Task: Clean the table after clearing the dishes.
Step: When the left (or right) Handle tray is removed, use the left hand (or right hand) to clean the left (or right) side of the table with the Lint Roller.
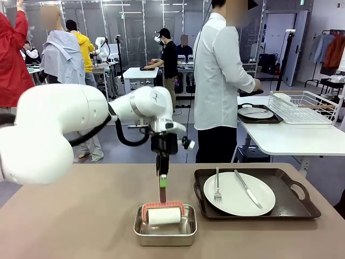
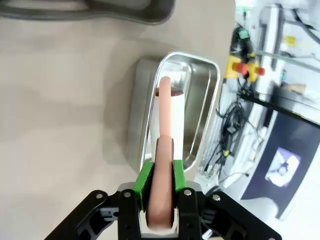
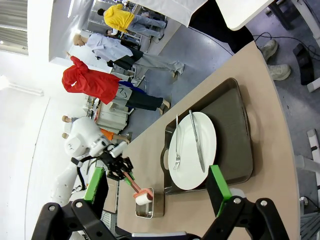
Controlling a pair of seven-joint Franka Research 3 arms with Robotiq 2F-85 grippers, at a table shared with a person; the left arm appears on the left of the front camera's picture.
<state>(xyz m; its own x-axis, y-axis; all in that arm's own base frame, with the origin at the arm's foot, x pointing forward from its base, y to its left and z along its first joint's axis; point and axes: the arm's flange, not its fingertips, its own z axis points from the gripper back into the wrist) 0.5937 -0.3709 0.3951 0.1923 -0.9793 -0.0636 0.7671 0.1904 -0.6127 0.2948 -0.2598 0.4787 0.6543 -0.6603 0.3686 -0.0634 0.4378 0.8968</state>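
in the front view, the left gripper (image 1: 163,181) is pointing down at a slant and clamping the top of the roller's pink handle (image 1: 163,195). the white roller (image 1: 164,216) is resting in a small steel pan (image 1: 165,233) on the brownish surface (image 1: 81,216). just to the right of the pan, a dark tray (image 1: 280,178) is carrying a white plate (image 1: 239,194) with a fork (image 1: 217,190) and a knife (image 1: 248,189) lying on it. a person in a white shirt (image 1: 215,75) is standing at the far side, facing a small white surface (image 1: 291,137) where a second tray (image 1: 243,116) is holding a second plate (image 1: 255,113) beside a wire rack (image 1: 302,105).

in the left wrist view, the left gripper (image 2: 162,200) is squeezing the handle (image 2: 162,180) between its green pads (image 2: 144,179). the roller (image 2: 162,112) is sitting inside the pan (image 2: 212,95), and the tray's edge (image 2: 125,12) is showing at the top.

in the right wrist view, the right gripper (image 3: 156,170) is hanging high above the surface (image 3: 270,165) with its fingers (image 3: 217,182) spread wide apart and holding nothing. below it, the plate (image 3: 192,150) is lying on the tray (image 3: 235,125), with the pan (image 3: 150,209) near the tray's short end.
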